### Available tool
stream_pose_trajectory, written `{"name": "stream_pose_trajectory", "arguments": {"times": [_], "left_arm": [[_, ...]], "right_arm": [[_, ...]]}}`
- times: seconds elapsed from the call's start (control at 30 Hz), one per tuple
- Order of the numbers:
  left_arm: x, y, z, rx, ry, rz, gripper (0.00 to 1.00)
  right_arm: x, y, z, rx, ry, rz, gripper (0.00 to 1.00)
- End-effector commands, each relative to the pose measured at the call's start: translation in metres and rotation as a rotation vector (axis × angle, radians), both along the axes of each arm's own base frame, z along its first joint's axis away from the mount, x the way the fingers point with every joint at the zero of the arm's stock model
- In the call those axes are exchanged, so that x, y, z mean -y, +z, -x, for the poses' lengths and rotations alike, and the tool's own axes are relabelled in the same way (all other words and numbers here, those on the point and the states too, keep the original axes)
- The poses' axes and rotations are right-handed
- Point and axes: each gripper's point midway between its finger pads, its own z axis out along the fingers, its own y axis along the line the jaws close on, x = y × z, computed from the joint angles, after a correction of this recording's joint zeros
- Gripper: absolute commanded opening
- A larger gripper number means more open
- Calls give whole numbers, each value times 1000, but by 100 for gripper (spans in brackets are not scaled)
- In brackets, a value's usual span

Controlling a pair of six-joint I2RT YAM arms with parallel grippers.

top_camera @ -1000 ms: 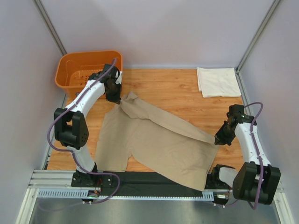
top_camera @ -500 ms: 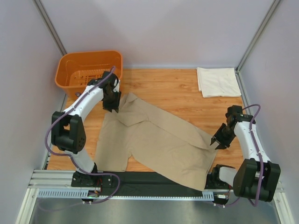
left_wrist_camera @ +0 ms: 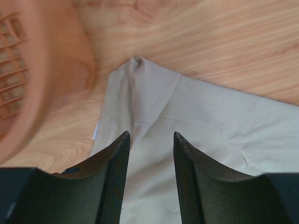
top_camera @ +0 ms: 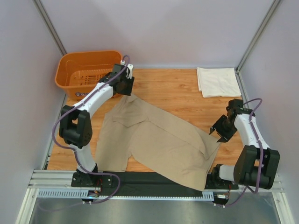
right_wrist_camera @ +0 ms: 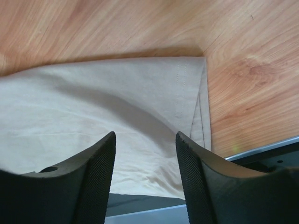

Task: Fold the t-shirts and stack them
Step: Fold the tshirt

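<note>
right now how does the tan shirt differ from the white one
Colour: the tan shirt is khaki, the white shirt cream. State: the tan shirt lies spread out and creased; the white shirt is folded into a neat rectangle. Place: the tan shirt covers the middle of the table, the white shirt sits in the far right corner. Both are plain fabric.

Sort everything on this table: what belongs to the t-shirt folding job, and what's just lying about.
Belongs to the job:
tan t-shirt, spread out in the middle
cream t-shirt, folded, far right corner

Just lying about:
orange basket, far left corner
</note>
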Motion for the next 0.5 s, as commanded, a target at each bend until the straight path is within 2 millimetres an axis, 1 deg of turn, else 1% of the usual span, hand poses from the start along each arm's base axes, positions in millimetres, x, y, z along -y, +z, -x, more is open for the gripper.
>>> {"name": "stream_pose_trajectory", "arguments": {"times": [0.0,0.07,0.13,0.2,0.27,0.3,0.33,0.4,0.47], "left_arm": [[7,-9,-29,73,3,-69,49],[5,-15,-33,68,23,-78,49],[5,-21,-38,58,23,-94,49],[5,-25,-41,54,26,-99,48],[4,-21,-41,62,40,-94,45],[5,-16,-41,69,40,-86,45],[5,-15,-40,68,40,-82,43],[5,-6,-35,73,49,-68,43],[3,2,-28,71,67,-51,42]], "right_arm": [[13,-4,-15,8,-107,21,55],[18,-10,-7,-40,-139,23,53],[18,-16,0,-68,-172,15,51],[17,-27,5,-78,-226,11,48],[15,-35,1,-64,-257,-3,40],[12,-43,7,-87,-284,-10,38],[13,-49,6,-93,-296,-8,36],[15,-53,2,-99,-341,-3,36],[25,-60,-3,-100,-387,46,37]]}}
